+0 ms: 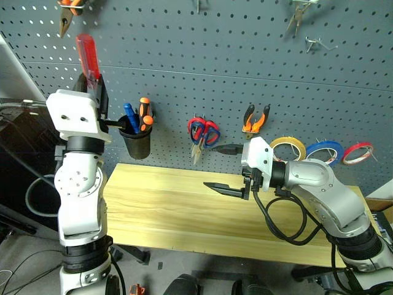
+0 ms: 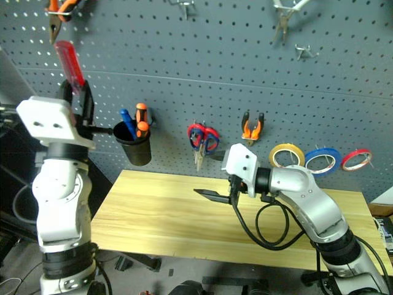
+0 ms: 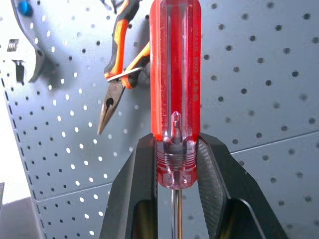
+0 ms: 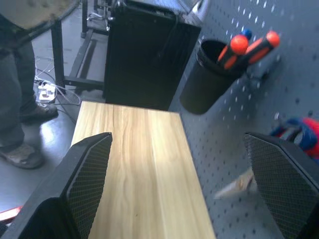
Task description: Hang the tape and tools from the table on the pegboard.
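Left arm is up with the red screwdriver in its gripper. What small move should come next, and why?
Probably carry the screwdriver sideways and down toward the black cup on the pegboard. The left gripper is shut on the handle, holding it upright in front of the board, above and beside the cup, which already holds other screwdrivers. The right gripper is open over the table, holding nothing.

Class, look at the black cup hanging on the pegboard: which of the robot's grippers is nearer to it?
Left. The left gripper, shut on the red screwdriver, is raised just beside the black cup. The right gripper hangs open over the table, farther off, past the red-handled scissors.
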Controlling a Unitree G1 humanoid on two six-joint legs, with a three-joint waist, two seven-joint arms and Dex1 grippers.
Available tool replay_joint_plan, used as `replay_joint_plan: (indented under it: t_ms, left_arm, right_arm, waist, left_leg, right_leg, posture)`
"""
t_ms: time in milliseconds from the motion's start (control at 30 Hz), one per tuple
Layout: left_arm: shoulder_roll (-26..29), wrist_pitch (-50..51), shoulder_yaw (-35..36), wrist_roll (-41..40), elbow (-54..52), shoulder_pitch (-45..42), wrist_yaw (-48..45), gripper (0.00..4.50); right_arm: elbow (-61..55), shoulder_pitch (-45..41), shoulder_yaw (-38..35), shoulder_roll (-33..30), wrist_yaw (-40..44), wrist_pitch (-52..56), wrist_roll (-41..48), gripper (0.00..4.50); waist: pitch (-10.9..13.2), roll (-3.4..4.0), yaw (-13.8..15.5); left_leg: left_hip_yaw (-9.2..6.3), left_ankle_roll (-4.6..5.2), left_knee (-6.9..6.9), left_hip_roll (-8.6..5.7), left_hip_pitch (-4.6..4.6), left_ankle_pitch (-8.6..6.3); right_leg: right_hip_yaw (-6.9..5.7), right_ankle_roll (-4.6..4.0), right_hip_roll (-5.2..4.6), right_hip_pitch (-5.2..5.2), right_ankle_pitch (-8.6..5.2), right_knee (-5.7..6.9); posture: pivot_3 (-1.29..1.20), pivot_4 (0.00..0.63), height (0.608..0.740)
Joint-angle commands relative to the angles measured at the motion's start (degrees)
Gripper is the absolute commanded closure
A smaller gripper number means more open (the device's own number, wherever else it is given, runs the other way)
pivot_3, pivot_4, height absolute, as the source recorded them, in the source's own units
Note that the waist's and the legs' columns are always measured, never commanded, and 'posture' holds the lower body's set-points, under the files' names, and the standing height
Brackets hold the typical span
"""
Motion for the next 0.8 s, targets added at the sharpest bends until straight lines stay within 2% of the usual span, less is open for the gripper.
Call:
replay_joint_plan:
  t_ms: [33, 333, 633, 700, 733, 800]
  left_arm:
    - [-0.4, -3.5, -1.6, -0.4, 3.3, -3.0, -0.2, 3.76]
    - [-1.1, -8.4, -2.8, -0.3, 11.8, -5.8, 0.0, 3.76]
    - [-2.3, -8.0, -3.7, -1.7, 17.2, -2.5, -1.0, 3.76]
    - [-2.7, -7.8, -3.8, -2.9, 16.7, -2.3, -1.9, 3.05]
    - [-3.0, -7.7, -3.6, -3.2, 16.2, -2.1, -1.9, 2.89]
    - [-3.3, -7.2, -2.9, -3.7, 15.0, -1.7, -1.2, 2.28]
  right_arm:
    - [-1.2, -1.0, -0.3, 0.3, 0.0, -1.0, -0.6, 0.00]
    - [-4.2, 0.6, -0.4, 0.6, -1.2, 0.6, -1.1, 0.00]
    - [-6.0, 1.2, -0.1, 1.1, -2.6, 2.1, -1.1, 0.00]
    - [-6.6, 1.4, -0.1, 1.1, -2.8, 2.6, -0.9, 0.00]
    - [-6.9, 1.6, -0.1, 1.1, -3.0, 2.8, -0.9, 0.00]
    - [-7.4, 1.9, -0.2, 1.0, -3.2, 3.2, -0.7, 0.00]
  waist:
    - [-0.3, -0.10, 0.0]
    - [-0.7, -0.17, -1.1]
    - [-0.8, -0.03, -2.5]
    - [-0.8, -0.03, -2.7]
    - [-0.8, -0.03, -2.8]
    - [-0.8, -0.03, -3.1]
  left_leg:
    - [-0.01, 0.00, 0.00, 0.00, 0.01, 0.00]
    - [-0.02, 0.00, 0.07, 0.01, 0.05, 0.00]
    - [-0.09, 0.00, 0.09, 0.00, 0.13, 0.00]
    - [-0.16, 0.00, 0.13, 0.01, 0.12, 0.00]
    - [-0.18, 0.00, 0.14, 0.01, 0.10, 0.00]
    - [-0.21, 0.00, 0.14, -0.01, 0.12, 0.00]
  right_leg:
    - [0.01, 0.00, 0.00, 0.00, 0.00, 0.00]
    - [0.02, -0.03, 0.00, 0.06, 0.02, 0.03]
    - [0.02, -0.03, -0.01, 0.20, 0.02, 0.03]
    - [0.02, -0.04, -0.01, 0.22, 0.02, 0.04]
    - [0.01, -0.04, -0.02, 0.22, 0.02, 0.03]
    - [0.00, -0.04, -0.03, 0.26, 0.02, 0.02]
  posture:
    - [0.18, 0.033, 0.740]
    - [0.14, 0.043, 0.740]
    - [0.12, 0.058, 0.740]
    - [0.12, 0.063, 0.740]
    - [0.11, 0.065, 0.740]
    - [0.11, 0.067, 0.740]
